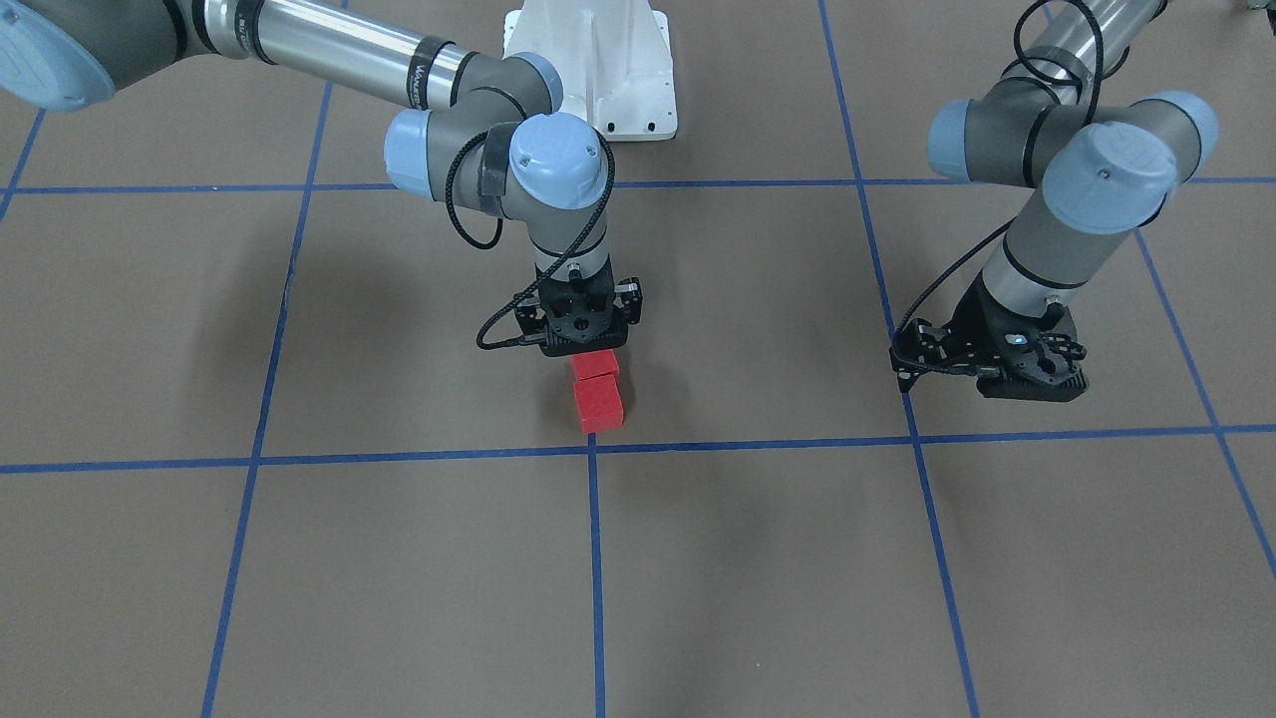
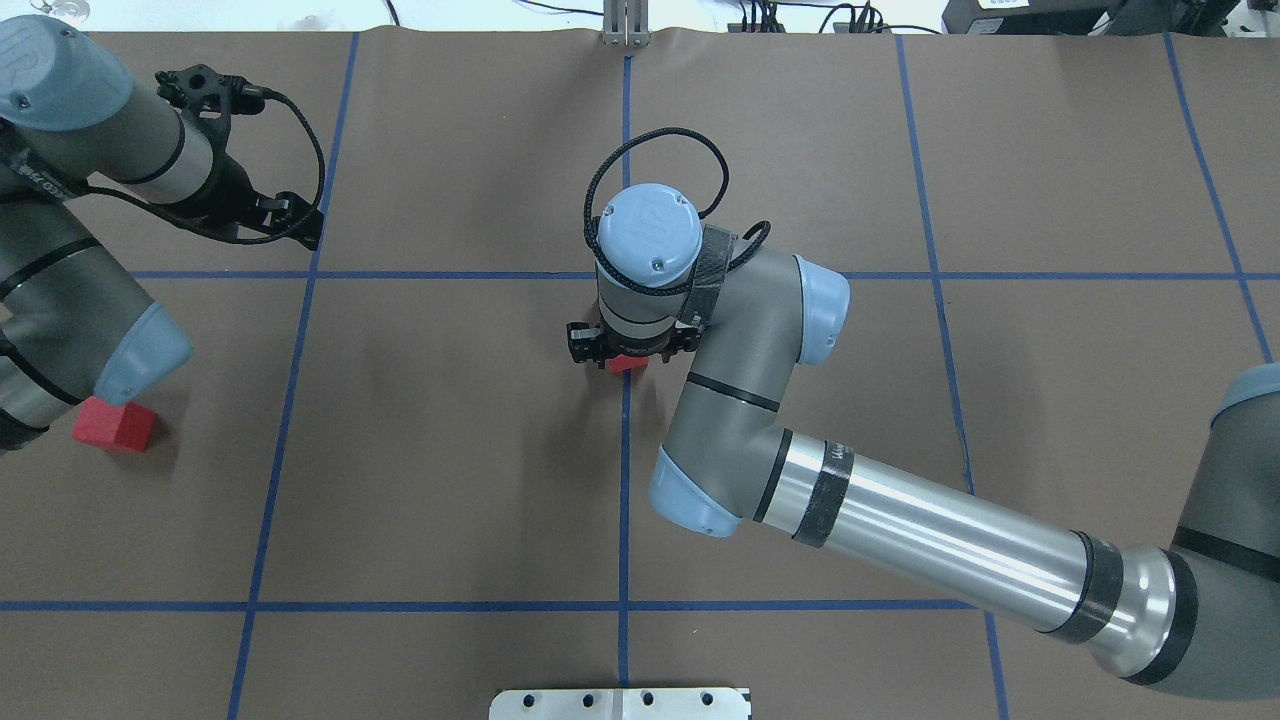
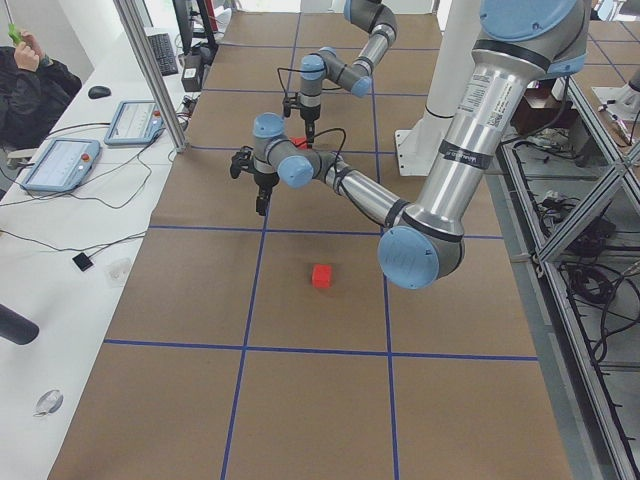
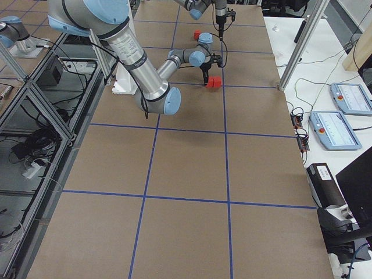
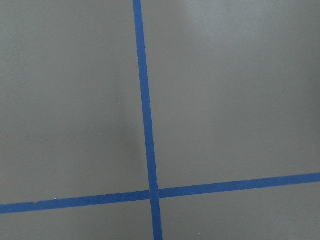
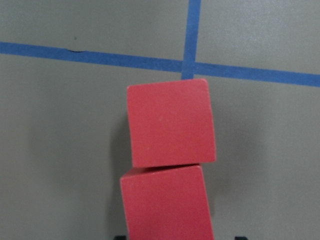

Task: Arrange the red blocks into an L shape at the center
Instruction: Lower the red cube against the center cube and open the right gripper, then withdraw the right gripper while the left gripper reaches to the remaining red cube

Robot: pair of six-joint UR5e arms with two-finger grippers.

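Observation:
Two red blocks sit touching in a short line just on the robot's side of the center crossing [image 1: 592,448]: the far block [image 1: 601,405] and the near block [image 1: 595,363]. In the right wrist view they are the upper block [image 6: 170,122] and the lower, slightly skewed block [image 6: 165,205]. My right gripper [image 1: 586,344] stands upright over the near block, jaws a little wider than it, one on each side. The third red block [image 2: 113,425] lies far off on the left side, beside my left arm's elbow. My left gripper [image 1: 982,377] hovers empty; no fingertips show in its wrist view.
The white pedestal base [image 1: 593,70] stands at the robot's edge of the table. The left wrist view shows only brown paper and another tape crossing [image 5: 154,192]. Operator desks with tablets [image 3: 60,165] stand beyond the table's far edge.

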